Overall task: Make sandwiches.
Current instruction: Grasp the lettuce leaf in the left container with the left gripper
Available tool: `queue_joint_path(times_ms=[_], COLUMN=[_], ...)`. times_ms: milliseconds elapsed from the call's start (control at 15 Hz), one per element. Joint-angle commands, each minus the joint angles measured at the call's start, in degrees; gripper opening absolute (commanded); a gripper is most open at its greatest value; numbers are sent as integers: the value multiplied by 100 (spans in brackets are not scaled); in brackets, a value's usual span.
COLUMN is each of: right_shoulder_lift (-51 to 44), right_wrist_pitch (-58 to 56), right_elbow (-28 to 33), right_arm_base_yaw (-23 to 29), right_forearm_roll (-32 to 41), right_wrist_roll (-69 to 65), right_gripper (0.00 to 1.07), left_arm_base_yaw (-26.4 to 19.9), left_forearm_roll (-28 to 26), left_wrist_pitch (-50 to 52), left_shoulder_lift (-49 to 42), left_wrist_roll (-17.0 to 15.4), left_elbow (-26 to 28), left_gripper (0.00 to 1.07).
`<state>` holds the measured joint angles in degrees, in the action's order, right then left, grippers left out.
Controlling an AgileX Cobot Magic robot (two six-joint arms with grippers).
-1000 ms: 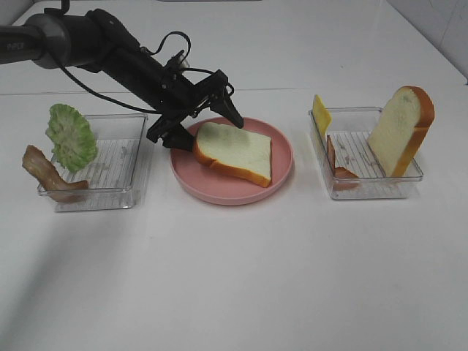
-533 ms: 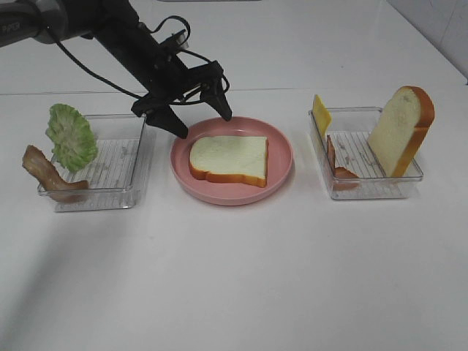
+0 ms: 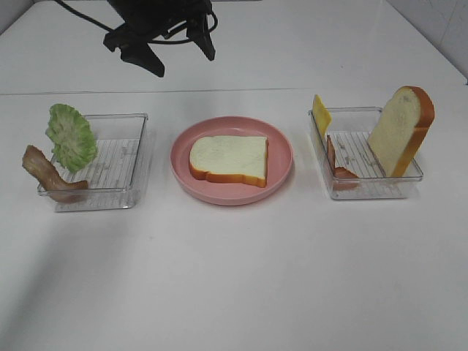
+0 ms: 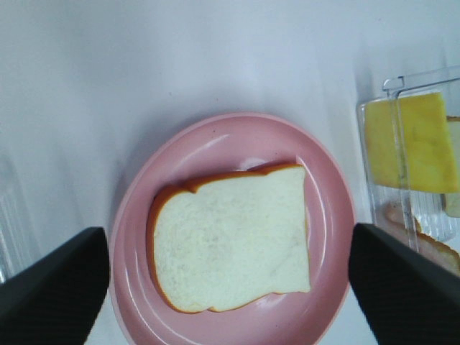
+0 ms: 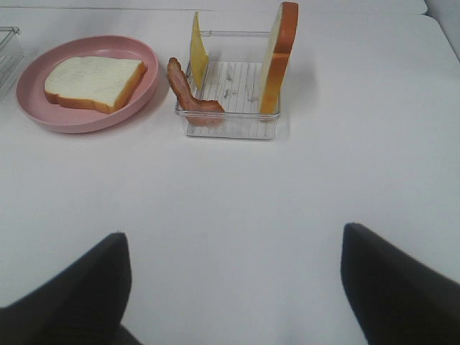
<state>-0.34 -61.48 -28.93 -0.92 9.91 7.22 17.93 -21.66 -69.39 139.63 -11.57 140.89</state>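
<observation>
One white bread slice (image 3: 228,159) with an orange-brown crust lies flat on the pink plate (image 3: 183,175). My left gripper (image 3: 183,62) hangs high behind the plate, open and empty; in its wrist view the bread slice (image 4: 233,248) shows between the dark fingers (image 4: 50,287). A lettuce leaf (image 3: 72,137) and a bacon strip (image 3: 47,175) lean in the left tray. The right tray holds a cheese slice (image 3: 321,113), bacon (image 3: 338,164) and an upright bread slice (image 3: 401,130). My right gripper (image 5: 233,233) is open over bare table, short of that tray (image 5: 230,126).
Two clear plastic trays, one on the left (image 3: 117,194) and one on the right (image 3: 373,191), flank the plate. White tabletop stretches in front of all three. The table's far edge runs behind the left gripper.
The left gripper has let the bread slice drop flat onto the plate, then lifted up and back, away from it. The right side has not changed.
</observation>
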Motion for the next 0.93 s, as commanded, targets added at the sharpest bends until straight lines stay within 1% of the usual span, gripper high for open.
queue_joint_path(times_ms=[67, 133, 200, 267, 333, 467, 533, 733, 800, 867, 933], right_shoulder_lift=[-74, -74, -74, -74, -74, -74, -74, -74, -74, -74, -74], right_wrist_pitch=[57, 57, 57, 57, 57, 57, 57, 57, 57, 57, 57], right_elbow=[-6, -6, -6, -6, -6, -6, -6, -6, -6, -6, -6], right_arm_base_yaw=[-34, -34, -34, -34, -34, -34, -34, -34, -34, -34, -34], right_forearm_roll=[-6, -11, -11, -11, -6, 0, 0, -6, -11, -6, -6], right_wrist_roll=[23, 23, 23, 23, 23, 23, 23, 23, 23, 23, 23], right_gripper=[76, 76, 76, 76, 76, 76, 76, 76, 76, 76, 76], left_arm_base_yaw=[-109, -155, -315, -315, -395, -521, -688, -1100, -1209, -1415, -1484], left_forearm_roll=[264, 292, 516, 516, 682, 1094, 1473, 1450, 1450, 1450, 1450], left_wrist_pitch=[-447, -447, -447, -447, -447, -447, -447, -447, -447, -447, -447], left_shoulder_lift=[-338, -481, -831, -831, -1049, -1495, -1908, -2298, -2326, -2326, -2315], left_wrist_roll=[-97, -126, -132, -132, -132, -132, -132, -155, -155, -143, -132], left_elbow=[6, 0, -149, -149, -395, -1049, -1730, -2481, -2595, -2853, -2951], left_gripper=[85, 83, 79, 79, 79, 79, 79, 79, 79, 79, 79])
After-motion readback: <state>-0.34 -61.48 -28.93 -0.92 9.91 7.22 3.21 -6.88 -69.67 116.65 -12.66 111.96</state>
